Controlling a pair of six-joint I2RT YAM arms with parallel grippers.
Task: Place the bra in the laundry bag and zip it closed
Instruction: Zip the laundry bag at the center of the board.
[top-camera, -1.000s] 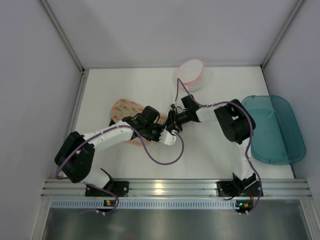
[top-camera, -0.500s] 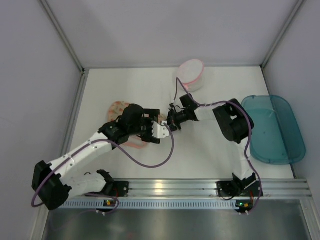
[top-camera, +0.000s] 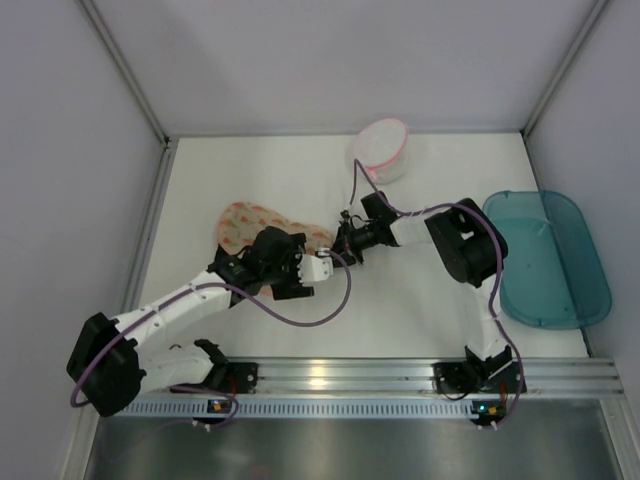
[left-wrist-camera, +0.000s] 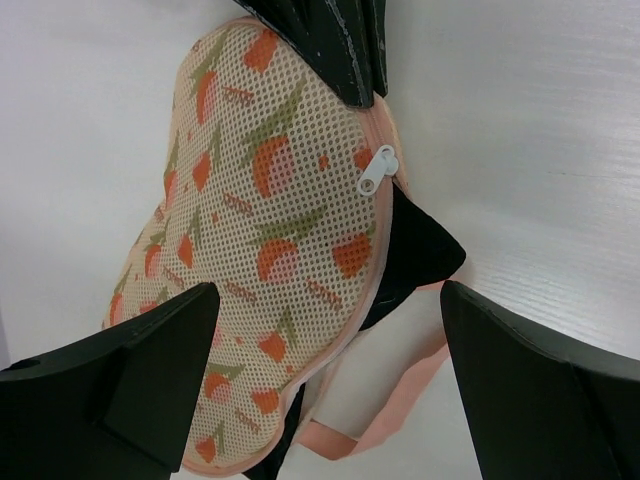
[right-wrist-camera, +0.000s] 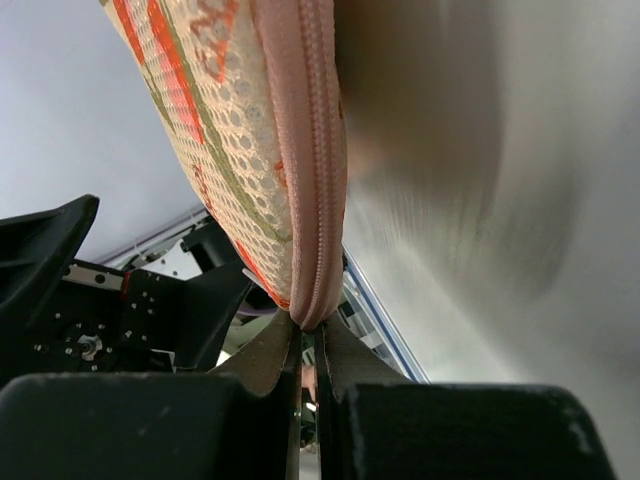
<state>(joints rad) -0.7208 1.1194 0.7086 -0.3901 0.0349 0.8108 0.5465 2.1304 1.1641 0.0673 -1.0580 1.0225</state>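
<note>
Judging by the left wrist view, the task is past halfway. The bra (left-wrist-camera: 422, 250) sits mostly inside the laundry bag (left-wrist-camera: 270, 220), which lies on the white table (top-camera: 420, 310) left of centre. A black corner of it pokes out past the pink edge, and the zip pull (left-wrist-camera: 377, 170) rests just beside that gap, so the zip looks open there. Tucking the corner in and running the zip shut are left to do.

The right gripper (right-wrist-camera: 310, 340) is pinched tight on the bag's pink zip edge. The left gripper (left-wrist-camera: 330, 335) hovers over the bag with fingers spread wide, holding nothing.

Pale grey walls close in the table on three sides. A teal tub (top-camera: 548, 258) sits at the right, a small white pouch (top-camera: 381, 150) at the far edge, and a metal rail (top-camera: 330, 375) along the near edge.
</note>
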